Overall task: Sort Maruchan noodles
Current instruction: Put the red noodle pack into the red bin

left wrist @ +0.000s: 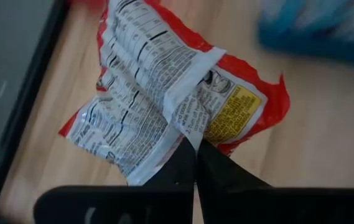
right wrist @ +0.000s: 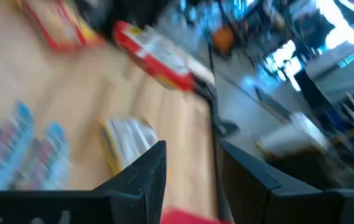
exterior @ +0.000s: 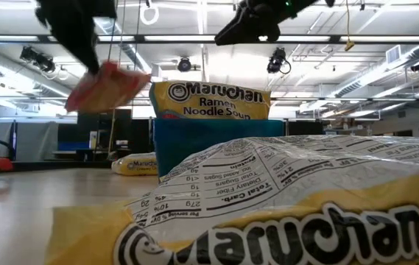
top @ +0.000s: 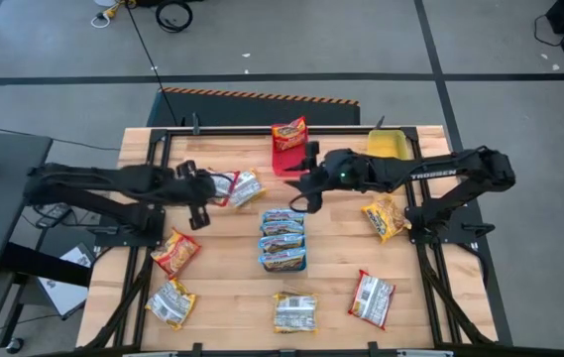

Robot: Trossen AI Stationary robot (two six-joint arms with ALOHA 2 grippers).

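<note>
The left tool [left wrist: 195, 149] is clenched on the back seam of a red Maruchan packet [left wrist: 164, 93], nutrition panel facing the wrist camera; in the low view this packet [exterior: 106, 87] hangs clear of the bench [top: 222, 297]. From above, the left tool [top: 202, 210] sits over the bench's left-centre, just beside a yellow packet [top: 246, 187] lying label-down. The right tool [top: 306, 193] hovers above the middle of the bench between the red tray [top: 286, 159] and the blue tray [top: 283, 260], its fingers [right wrist: 149, 171] parted and grasping nothing. One red packet [top: 289, 133] rests in the red tray; four blue packets [top: 282, 238] are stacked in the blue tray. The yellow tray [top: 389, 146] stands at the far right. Loose packets lie elsewhere: one yellow [top: 385, 217] at right, one red [top: 372, 298] at near right, others along the near edge and left.
</note>
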